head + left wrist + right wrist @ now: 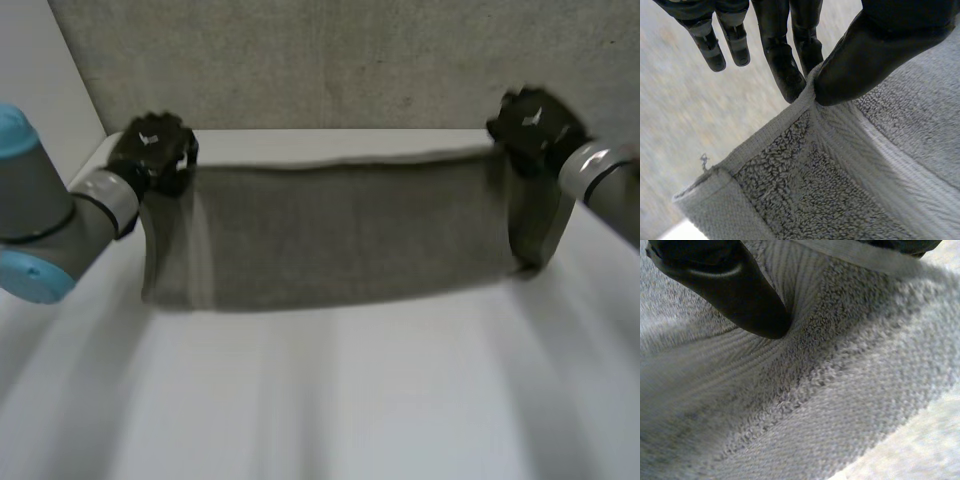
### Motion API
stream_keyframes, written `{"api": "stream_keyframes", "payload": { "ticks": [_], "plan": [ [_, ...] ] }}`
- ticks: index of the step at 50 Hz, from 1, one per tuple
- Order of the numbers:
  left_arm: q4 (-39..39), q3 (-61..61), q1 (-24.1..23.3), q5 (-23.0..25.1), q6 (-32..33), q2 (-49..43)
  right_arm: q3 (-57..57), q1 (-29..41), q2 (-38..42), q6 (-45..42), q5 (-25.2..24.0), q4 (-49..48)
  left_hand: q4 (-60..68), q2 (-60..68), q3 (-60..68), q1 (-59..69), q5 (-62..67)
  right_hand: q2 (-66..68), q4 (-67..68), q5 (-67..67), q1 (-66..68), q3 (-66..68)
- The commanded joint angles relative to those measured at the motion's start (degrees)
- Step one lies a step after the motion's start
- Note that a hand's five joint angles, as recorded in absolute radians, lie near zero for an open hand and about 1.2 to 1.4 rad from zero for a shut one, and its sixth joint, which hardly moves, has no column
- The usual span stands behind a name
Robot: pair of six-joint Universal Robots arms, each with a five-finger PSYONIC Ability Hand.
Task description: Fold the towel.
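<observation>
You have the towel (330, 235) lifted and stretched across the middle of the head view, hanging as a wide grey band above the white table (320, 410). Its upper edge runs nearly level from the left hand (155, 150) in the upper left of the frame to the right hand (535, 125) in the upper right. Its lower edge hangs close over the tabletop, and I cannot tell whether it touches. At the right end the cloth drops in a darker fold beneath the hand. A grey wall (320, 60) stands behind the towel. The left arm (40, 215) comes in from the left edge of the frame, the right arm (605, 180) from the right edge.

In the left wrist view, your left hand is clamped on the towel. The left thumb (880, 50) presses the woven hem against the fingers (785, 70) behind it, near a corner that hangs beyond the fingertips. Two other fingers stand straight and free beside the pinch, touching nothing.

In the right wrist view, your right hand is clamped on the towel too. The right thumb (725, 285) digs into the cloth, and creases fan out from its tip across the weave.
</observation>
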Motion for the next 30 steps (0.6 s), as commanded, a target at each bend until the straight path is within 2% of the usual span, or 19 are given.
{"api": "stream_keyframes", "payload": {
  "ticks": [1, 6, 10, 15, 17, 23, 24, 26, 28, 30],
  "plan": [
    [-2.8, -2.1, -2.1, -1.5, -4.2, 12.5, 2.5, -0.2, -13.0, 11.2, -0.3, 5.7, -3.2, 3.0, -2.4, 14.1, 2.9, 6.2, -4.4, 3.0, 4.7, -2.9],
    [-5.6, -7.3, -2.7, -1.4, -6.8, 22.0, 7.3, -0.5, -20.6, 12.6, -0.8, 13.6, -3.2, 3.0, -2.4, 14.1, 2.9, 6.3, -4.4, 3.2, 4.8, -2.9],
    [-9.1, -12.4, -2.3, -1.3, -7.1, 30.2, 9.9, -0.5, -23.6, 12.5, -1.4, 18.5, -3.2, 3.0, -2.4, 14.1, 2.9, 6.3, -4.4, 3.2, 4.8, -2.9],
    [-12.5, -16.1, -1.5, -1.2, -7.0, 34.5, 11.1, -0.9, -26.6, 12.1, -3.2, 27.6, -3.2, 3.0, -2.4, 14.1, 2.9, 6.2, -4.4, 3.0, 4.7, -2.9],
    [-13.0, -16.5, -1.2, -1.1, -7.0, 34.9, 10.5, -2.1, -27.0, 11.5, -4.3, 31.2, -3.2, 3.0, -2.4, 14.1, 2.9, 6.2, -4.4, 3.0, 4.7, -2.9],
    [-13.1, -14.9, 2.3, -0.8, -6.9, 33.2, 9.8, -4.4, -26.2, 7.2, -6.1, 31.5, -3.2, 3.0, -2.4, 14.1, 2.9, 6.0, -4.4, 2.9, 4.5, -2.9],
    [-13.1, -14.9, 2.4, -0.8, -6.9, 33.2, 9.2, -4.7, -24.8, 5.4, -6.5, 31.1, -3.2, 3.0, -2.4, 14.1, 2.9, 6.0, -4.4, 2.9, 4.5, -2.9],
    [-12.6, -11.3, 3.2, -0.8, -6.5, 27.2, 7.7, -4.5, -22.1, 3.9, -6.6, 30.7, -3.2, 3.0, -2.4, 14.1, 2.9, 6.0, -4.4, 2.9, 4.5, -2.9],
    [-11.9, -8.6, 3.2, -0.8, -6.4, 23.6, 2.3, -3.7, -15.6, 1.5, -5.9, 29.6, -3.2, 3.0, -2.4, 14.1, 2.9, 6.0, -4.4, 2.9, 4.5, -2.9],
    [-11.1, -5.5, 3.0, -0.9, -6.4, 20.2, -0.9, -2.8, -12.5, 0.8, -5.6, 29.2, -3.2, 3.0, -2.4, 14.1, 2.9, 6.0, -4.4, 2.9, 4.5, -2.9]
  ]
}}
